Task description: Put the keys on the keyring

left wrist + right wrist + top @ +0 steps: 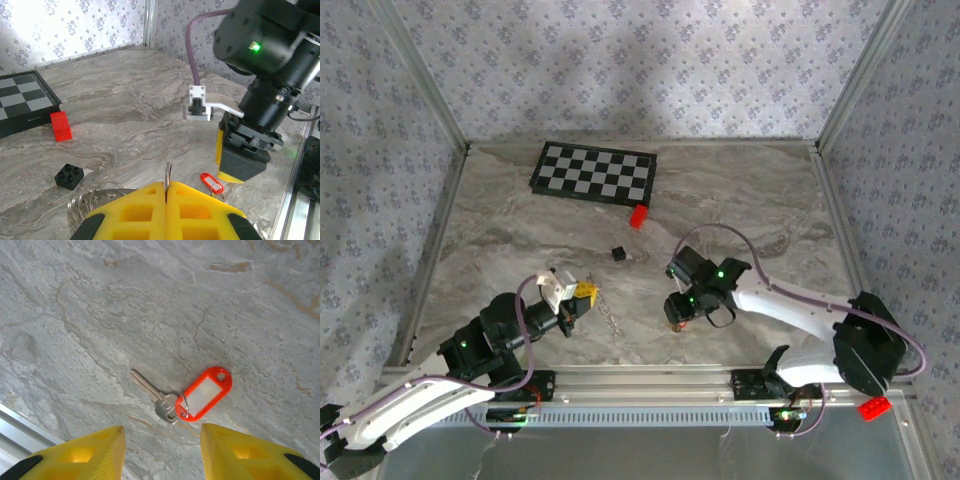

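The keys [205, 392] lie flat on the marble: a red oblong tag with a pale middle, joined by a small split ring to a silver key [152, 392]. My right gripper [160, 455] hovers open just above them, its yellow fingers on either side of the near end. In the left wrist view the red tag [212, 182] lies beside one of the right gripper's fingers [240, 162]. My left gripper [166, 200] is shut on the keyring [168, 175], whose thin edge sticks up between the pads. Its silvery coils [85, 202] hang to the left. From above, the keyring [610, 316] trails beside the left gripper [587, 297].
A tiny black cube [69, 176] sits beyond the keyring, with a red block [61, 125] beyond it by the checkerboard [20, 100]. The metal rail [650, 378] runs along the near edge, close behind both grippers.
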Controlling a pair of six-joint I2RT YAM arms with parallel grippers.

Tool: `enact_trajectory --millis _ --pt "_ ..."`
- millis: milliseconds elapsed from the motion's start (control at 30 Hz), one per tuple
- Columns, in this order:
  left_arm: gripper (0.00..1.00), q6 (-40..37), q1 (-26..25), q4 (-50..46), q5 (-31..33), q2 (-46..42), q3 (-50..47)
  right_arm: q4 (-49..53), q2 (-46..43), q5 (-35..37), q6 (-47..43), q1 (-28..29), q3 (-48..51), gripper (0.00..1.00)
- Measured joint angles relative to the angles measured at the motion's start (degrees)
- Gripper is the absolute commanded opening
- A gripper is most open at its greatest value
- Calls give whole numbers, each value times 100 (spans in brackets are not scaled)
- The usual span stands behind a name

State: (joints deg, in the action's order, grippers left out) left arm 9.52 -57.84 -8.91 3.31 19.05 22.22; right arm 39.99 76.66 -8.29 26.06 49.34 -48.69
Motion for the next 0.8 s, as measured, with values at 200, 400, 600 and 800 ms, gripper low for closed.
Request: enact_trajectory --millis 200,400,600,800 --pt "0 0 0 7 -61 -151 -31 1143 1257 -299 -704 -127 -1139 37" --pt "0 0 0 2 -76 -323 -162 2059 2083 -444 -1233 -151 -1825 36" --pt "0 -2 0 4 -79 -343 -278 2391 2623 -461 -1572 -203 -2223 36" --pt "0 -7 0 15 -116 -227 -291 2518 2942 -463 -1757 -223 -2374 35"
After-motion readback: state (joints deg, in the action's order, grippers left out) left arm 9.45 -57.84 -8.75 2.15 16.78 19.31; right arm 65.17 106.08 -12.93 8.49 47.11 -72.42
